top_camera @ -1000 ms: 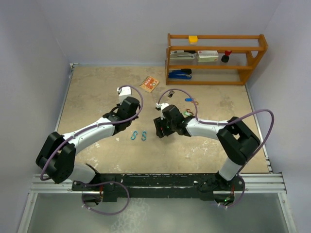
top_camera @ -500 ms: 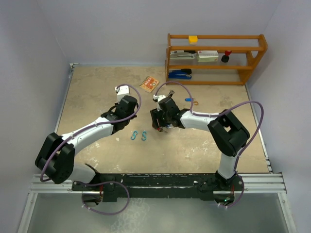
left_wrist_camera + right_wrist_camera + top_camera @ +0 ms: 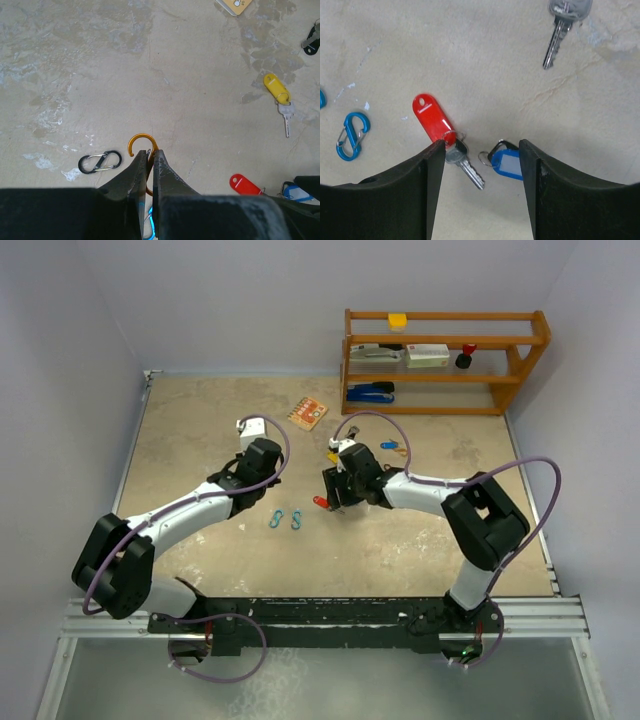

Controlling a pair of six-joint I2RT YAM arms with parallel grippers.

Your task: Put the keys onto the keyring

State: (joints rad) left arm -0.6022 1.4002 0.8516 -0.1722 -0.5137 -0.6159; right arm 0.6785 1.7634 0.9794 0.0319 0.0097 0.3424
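Observation:
My left gripper is shut on an orange clip, the keyring, whose hook sticks out past the fingertips. In the top view, that gripper hangs above the table's middle left. My right gripper stands open low over two keys: a red-tagged key by its left finger and a blue-tagged key by its right finger. The red tag also shows beside the right gripper. A yellow-tagged key lies further off, beyond the right gripper.
Two blue clips lie between the arms, and a black clip lies left of the orange one. A small card sits further back. A wooden shelf with office items stands at the back right.
My right gripper swung left, then back to the right, still open. The red tag now lies uncovered at its left. The left arm has hardly moved.

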